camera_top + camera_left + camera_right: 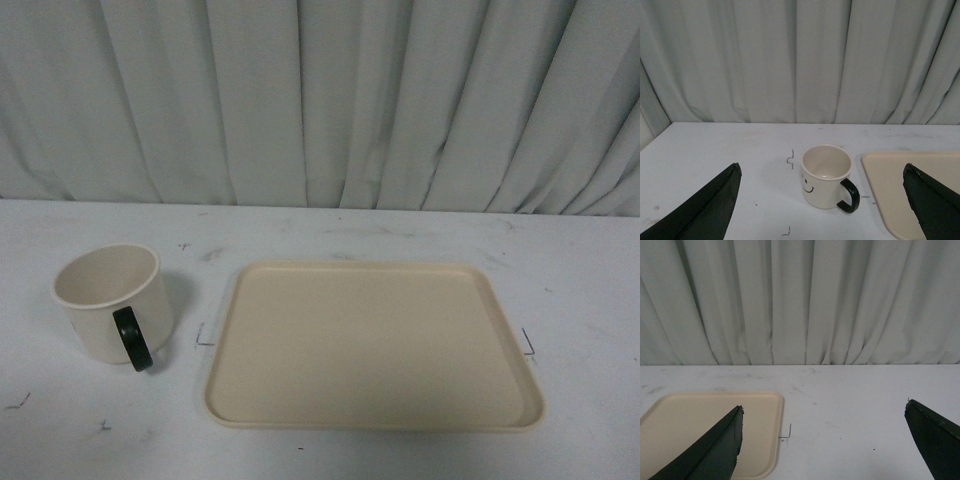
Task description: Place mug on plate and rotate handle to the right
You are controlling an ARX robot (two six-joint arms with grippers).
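The cream mug [112, 300] stands upright on the white table, left of the beige plate [372, 345], its black handle [133, 339] turned toward the front. In the left wrist view the mug [826, 175] shows its smiley face and its handle [849, 196], with the plate's edge [890, 180] beside it. My left gripper [822, 200] is open, well short of the mug, which lies between its two black fingers. My right gripper [822, 440] is open and empty above bare table, next to the plate's corner [700, 425]. Neither gripper shows in the front view.
A grey pleated curtain [320, 100] hangs behind the table's far edge. Small black corner marks [203, 335] are drawn on the table beside the plate and the mug.
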